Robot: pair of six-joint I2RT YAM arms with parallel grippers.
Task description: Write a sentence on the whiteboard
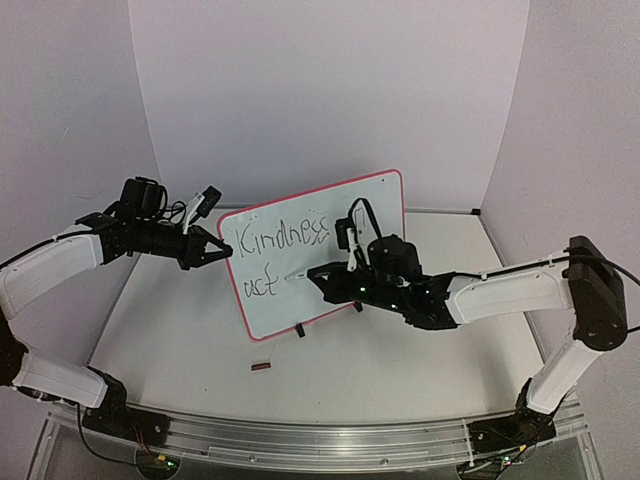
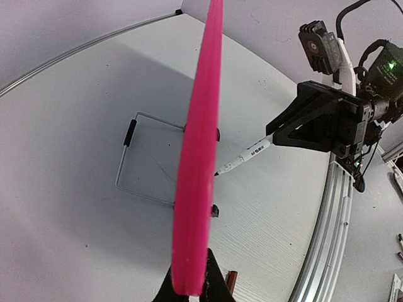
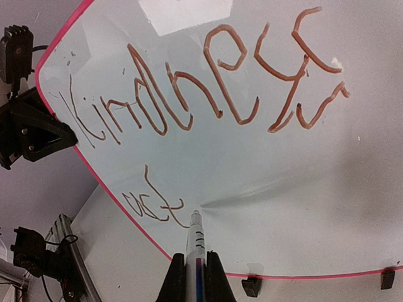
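Fingers of right gripper are pinching fully closed on the marker, its tip touching the whiteboard face just right of "act". Left gripper is clamping tight on the whiteboard's left rim, steadying it. Whiteboard is standing upright on its clip feet between both grippers. The sentence is running "Kindness" along the whiteboard's top, "act" below.

Judgement: second line is underway. Best approach is light, even tip pressure, a word gap after "act", strokes level under "Kindness", left hold resisting the push.
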